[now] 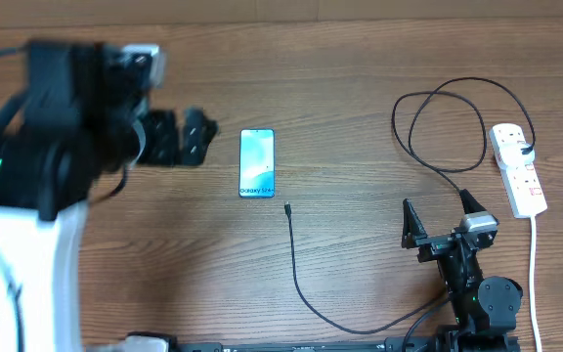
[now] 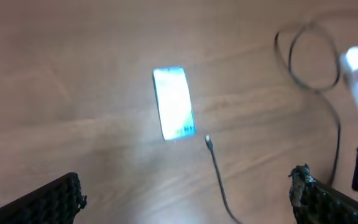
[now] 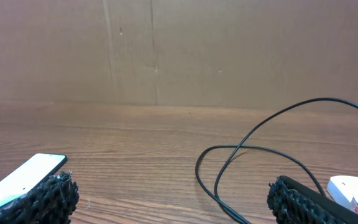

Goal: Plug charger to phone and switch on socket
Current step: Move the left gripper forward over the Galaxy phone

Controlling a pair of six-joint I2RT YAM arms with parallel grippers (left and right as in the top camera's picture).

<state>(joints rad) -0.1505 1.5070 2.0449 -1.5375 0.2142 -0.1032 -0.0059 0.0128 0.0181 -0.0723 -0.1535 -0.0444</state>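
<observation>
The phone (image 1: pixel 257 163) lies flat mid-table, turquoise screen up with "Galaxy" text at its near end. It shows blurred in the left wrist view (image 2: pixel 174 103) and at the lower left of the right wrist view (image 3: pixel 20 180). The charger cable (image 1: pixel 301 269) has its plug tip just below and right of the phone, runs to the front edge, then loops at back right to the socket (image 1: pixel 518 168), a white power strip. My left gripper (image 1: pixel 195 135) is open and empty, left of the phone. My right gripper (image 1: pixel 441 217) is open and empty, at front right.
The socket's thick white cord (image 1: pixel 535 284) runs down the right side to the front edge. A brown cardboard wall (image 3: pixel 179 50) stands behind the wooden table. The cable loop (image 3: pixel 253 168) lies between my right fingers' view and the socket.
</observation>
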